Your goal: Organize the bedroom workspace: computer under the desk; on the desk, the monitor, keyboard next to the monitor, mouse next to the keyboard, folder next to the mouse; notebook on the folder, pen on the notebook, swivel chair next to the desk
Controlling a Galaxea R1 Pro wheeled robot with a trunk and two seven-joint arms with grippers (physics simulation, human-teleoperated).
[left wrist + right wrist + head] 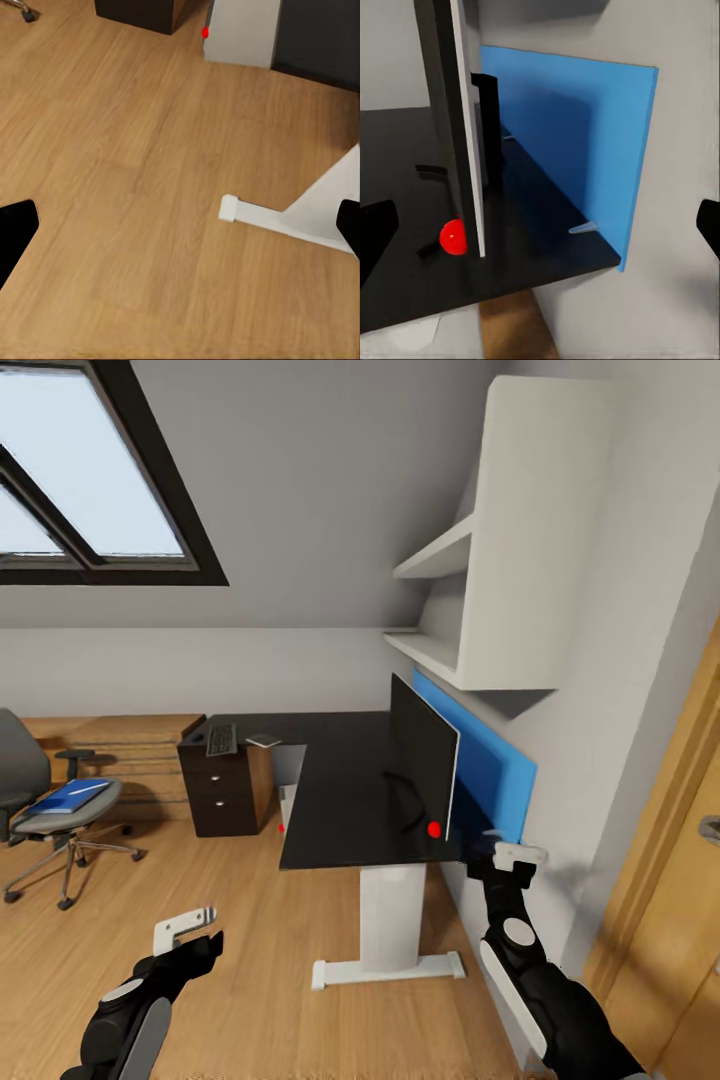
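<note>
The monitor (425,760) stands edge-on at the near right end of the black desk (340,790), with a red dot at its lower corner. At the desk's far left end lie the keyboard (221,739) and a pale notebook (264,740). The computer (288,805) stands under the desk, its red button (205,32) showing. On the swivel chair (40,810) at far left lies the blue folder (68,796) with the pen (88,788) on it. My left gripper (195,935) hangs open over the floor. My right gripper (518,853) is open beside the desk's corner, facing the monitor's edge (457,135).
A blue panel (490,760) lines the wall behind the monitor, with white shelves (480,560) above. The desk's white leg and foot (300,217) stand on wooden floor. Black drawers (215,790) sit under the keyboard. A wooden door (670,860) is at right.
</note>
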